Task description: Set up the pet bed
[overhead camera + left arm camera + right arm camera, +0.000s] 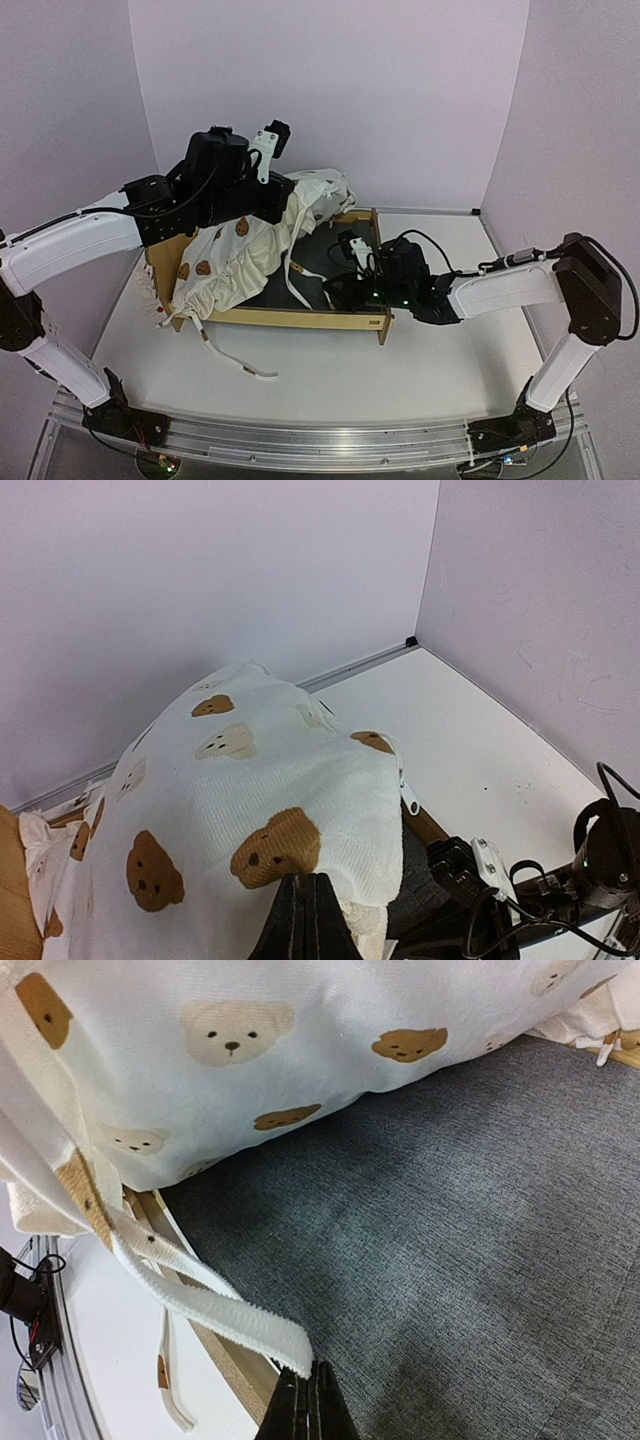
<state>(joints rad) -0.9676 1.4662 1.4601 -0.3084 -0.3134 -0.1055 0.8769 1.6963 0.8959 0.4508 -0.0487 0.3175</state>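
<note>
Lying: pet bed (460,1260) under right fingers (296,1412) | left fingers (290,926) pinching cushion (250,780) above

Soft, even light is coming from above, tinting the walls (330,90) lilac. The arms are casting only faint shadows on the white table (420,370). The cushion (300,1040) is shading the pet bed (480,1220) beneath it. The overhead view is bowing at its edges, and the wrist views are rendering the fabric weave sharply.

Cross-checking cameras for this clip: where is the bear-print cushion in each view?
Top external: bear-print cushion, left of centre, draped over the pet bed and its left half.
Left wrist: fills the lower left, above the left gripper.
Right wrist: across the top.
Shared landmark: the bed's grey felt base.
</note>
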